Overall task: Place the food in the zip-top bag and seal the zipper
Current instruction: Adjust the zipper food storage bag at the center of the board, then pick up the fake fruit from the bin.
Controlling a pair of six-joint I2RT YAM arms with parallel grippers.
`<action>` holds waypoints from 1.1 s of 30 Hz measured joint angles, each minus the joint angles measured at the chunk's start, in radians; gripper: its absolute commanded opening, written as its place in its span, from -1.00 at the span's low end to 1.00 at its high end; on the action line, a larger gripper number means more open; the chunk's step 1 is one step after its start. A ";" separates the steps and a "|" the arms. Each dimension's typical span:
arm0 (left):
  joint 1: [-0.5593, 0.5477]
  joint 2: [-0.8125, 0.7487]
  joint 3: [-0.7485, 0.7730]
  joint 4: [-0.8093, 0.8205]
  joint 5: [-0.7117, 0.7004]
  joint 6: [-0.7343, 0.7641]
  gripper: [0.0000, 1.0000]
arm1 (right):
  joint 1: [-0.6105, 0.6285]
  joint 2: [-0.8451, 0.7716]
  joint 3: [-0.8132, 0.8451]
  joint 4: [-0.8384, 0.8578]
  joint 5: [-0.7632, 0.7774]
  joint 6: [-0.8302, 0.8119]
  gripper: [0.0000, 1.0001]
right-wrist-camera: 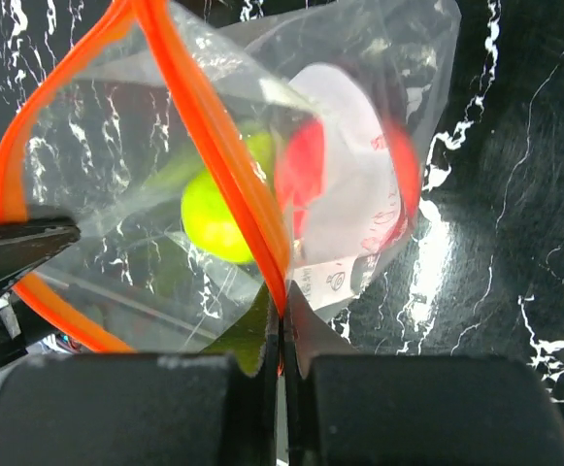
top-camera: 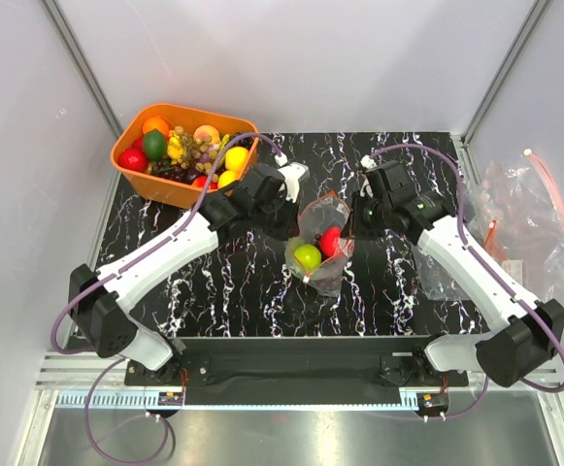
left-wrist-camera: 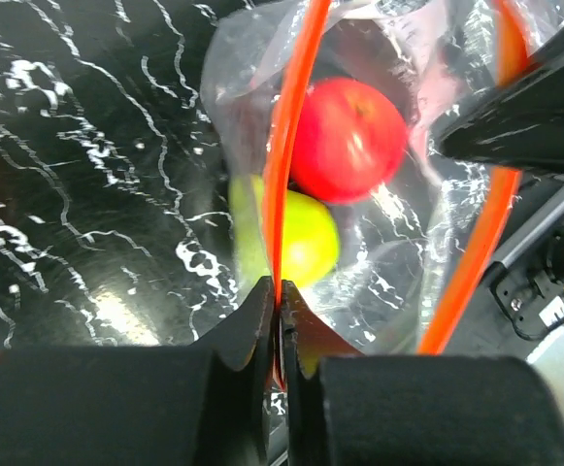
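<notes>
The clear zip-top bag (top-camera: 322, 225) hangs between my two grippers above the middle of the black marble table (top-camera: 223, 286). Inside it lie a red apple (top-camera: 331, 241) and a yellow-green fruit (top-camera: 307, 256), which also show in the left wrist view, the apple (left-wrist-camera: 348, 139) above the green fruit (left-wrist-camera: 306, 238). My left gripper (left-wrist-camera: 280, 303) is shut on the orange-red zipper (left-wrist-camera: 283, 146) at one end. My right gripper (right-wrist-camera: 282, 306) is shut on the zipper (right-wrist-camera: 214, 146) at the other end. The bag's mouth gapes open, its two zipper strips apart.
An orange basket (top-camera: 134, 173) at the far left holds several toy fruits, including a grape bunch (top-camera: 192, 148). A heap of spare clear bags (top-camera: 524, 218) lies at the right edge. Purple cables (top-camera: 209, 170) run along both arms.
</notes>
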 measured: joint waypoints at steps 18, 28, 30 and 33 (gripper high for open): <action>0.147 -0.073 0.060 -0.009 -0.064 0.057 0.98 | 0.000 -0.086 0.062 -0.064 0.039 -0.012 -1.00; 0.475 -0.083 0.192 -0.026 -0.291 0.064 0.98 | 0.000 -0.088 0.068 -0.089 0.039 -0.034 -1.00; 0.535 -0.051 0.215 -0.023 -0.301 0.057 0.98 | 0.000 -0.088 0.071 -0.093 0.038 -0.037 -1.00; 0.620 0.007 0.226 0.002 -0.301 0.024 0.98 | 0.000 -0.088 0.073 -0.092 0.037 -0.043 -1.00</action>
